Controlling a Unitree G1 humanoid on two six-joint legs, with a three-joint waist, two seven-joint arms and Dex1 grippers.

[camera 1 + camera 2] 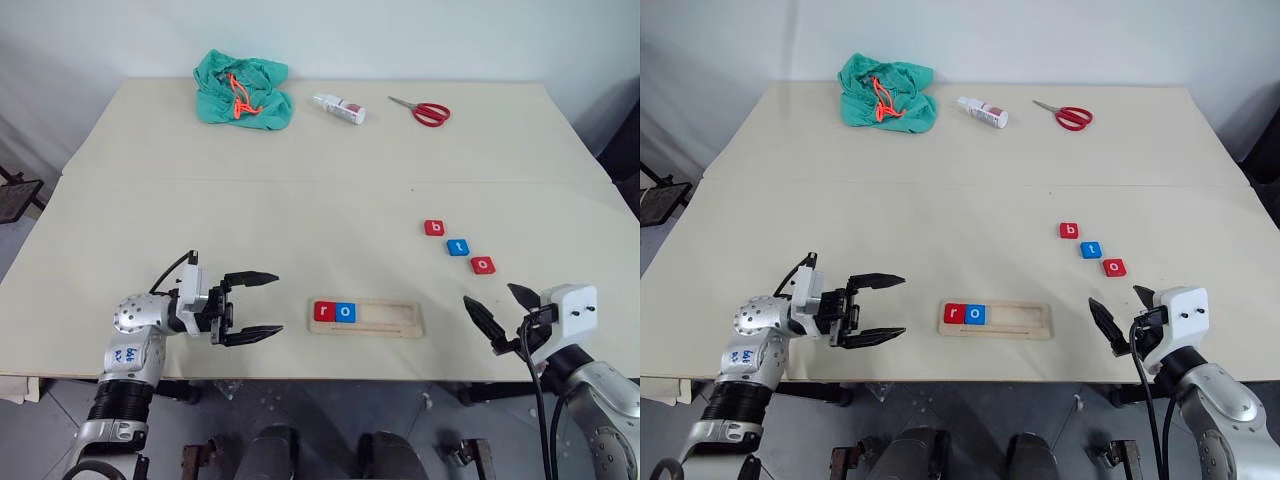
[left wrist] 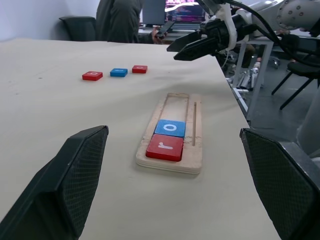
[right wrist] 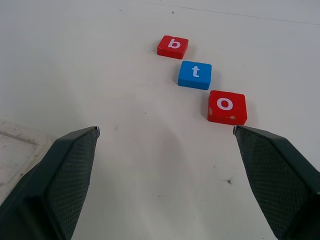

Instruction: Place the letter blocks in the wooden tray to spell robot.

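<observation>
Tiles: I count two in the wooden tray (image 1: 398,320), red r (image 1: 324,311) and blue o (image 1: 345,312); three loose on the table (image 1: 300,220): b (image 1: 434,228), t (image 1: 458,247), o (image 1: 483,265). Left claw (image 1: 252,306) and right claw (image 1: 500,310) both gape wide, empty.

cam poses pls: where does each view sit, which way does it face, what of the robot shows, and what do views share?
Left and right eye views: on the head, looking forward and down at the table; both arms show, left gripper and right gripper open.
Left wrist view: along the open left gripper's fingers, facing the wooden tray holding r and o, right gripper beyond.
Right wrist view: along its own fingers, facing loose blocks b, t, o.
Shared: every view shows those three blocks.
</observation>
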